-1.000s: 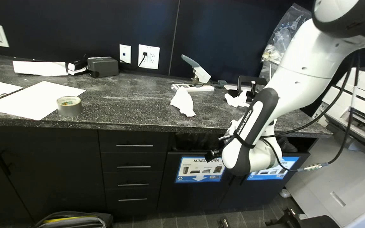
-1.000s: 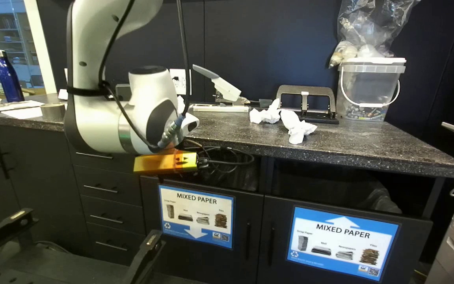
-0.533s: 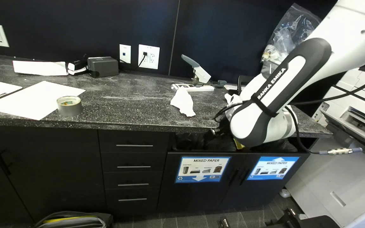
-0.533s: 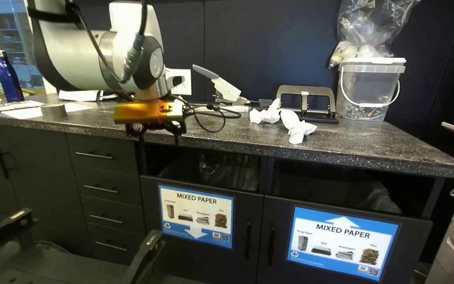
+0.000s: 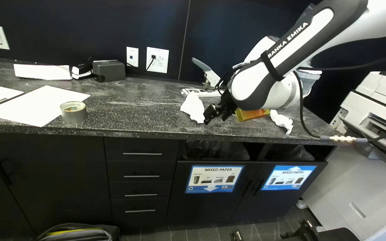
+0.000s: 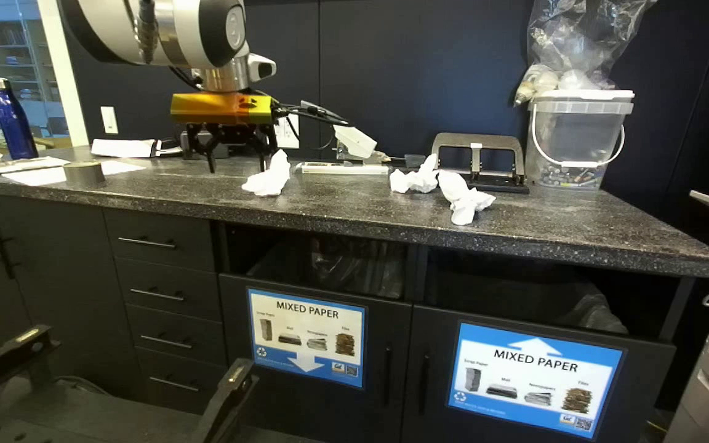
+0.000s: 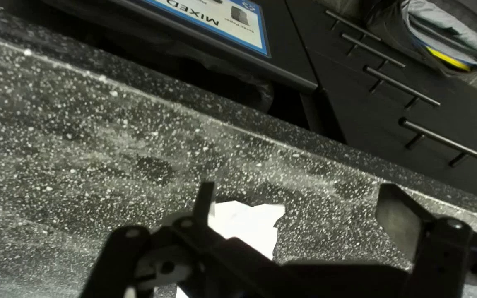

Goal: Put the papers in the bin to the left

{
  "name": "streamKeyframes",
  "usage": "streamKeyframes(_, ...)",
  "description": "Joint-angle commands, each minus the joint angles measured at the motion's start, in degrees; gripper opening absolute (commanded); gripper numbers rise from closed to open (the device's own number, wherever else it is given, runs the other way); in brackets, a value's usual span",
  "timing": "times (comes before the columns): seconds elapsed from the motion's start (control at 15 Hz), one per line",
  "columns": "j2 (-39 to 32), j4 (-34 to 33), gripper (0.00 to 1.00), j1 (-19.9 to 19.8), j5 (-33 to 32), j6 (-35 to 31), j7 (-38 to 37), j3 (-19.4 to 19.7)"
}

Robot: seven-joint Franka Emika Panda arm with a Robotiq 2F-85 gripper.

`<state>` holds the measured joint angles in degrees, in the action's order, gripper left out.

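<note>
My gripper (image 6: 237,169) hangs open above the counter, its fingers pointing down. Beside it lies a crumpled white paper (image 6: 268,180); in the wrist view this paper (image 7: 248,221) shows against the inner side of the left finger, while bare counter fills the rest of the gap. Whether finger and paper touch, I cannot tell. Farther right are two more papers, one crumpled piece (image 6: 415,178) near the hole punch and another (image 6: 464,202) closer to the edge. The bin (image 6: 308,337), a dark compartment with a blue-edged sign, sits under the counter, open at its top.
A stapler (image 6: 357,144), a hole punch (image 6: 477,144) and a transparent bucket (image 6: 576,135) stand along the back. A tape roll (image 5: 73,112) and flat sheets (image 5: 39,103) lie to the left. Another compartment with a bluer sign (image 6: 536,378) adjoins the bin. A printer (image 5: 380,110) stands at right.
My gripper has risen from in front of the bin, below the counter's edge, and moved back over the counter beside the leftmost paper. The papers have not moved.
</note>
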<state>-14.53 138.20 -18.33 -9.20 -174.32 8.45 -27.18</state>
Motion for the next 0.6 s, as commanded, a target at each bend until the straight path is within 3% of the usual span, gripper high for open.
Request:
streamKeyframes(0.0, -6.71, -11.25, 1.0, 0.42, -0.18, 4.93, 0.38, 0.9)
streamKeyframes(0.07, -8.21, -14.43, 1.0, 5.75, 3.57, 5.81, 3.21, 5.83)
streamKeyframes(0.2, -12.07, -20.36, 1.0, 9.21, 3.45, 7.47, 2.7, 9.86)
streamKeyframes(0.53, -21.9, -33.45, 1.0, 14.53, 6.1, 13.5, 2.47, 13.62)
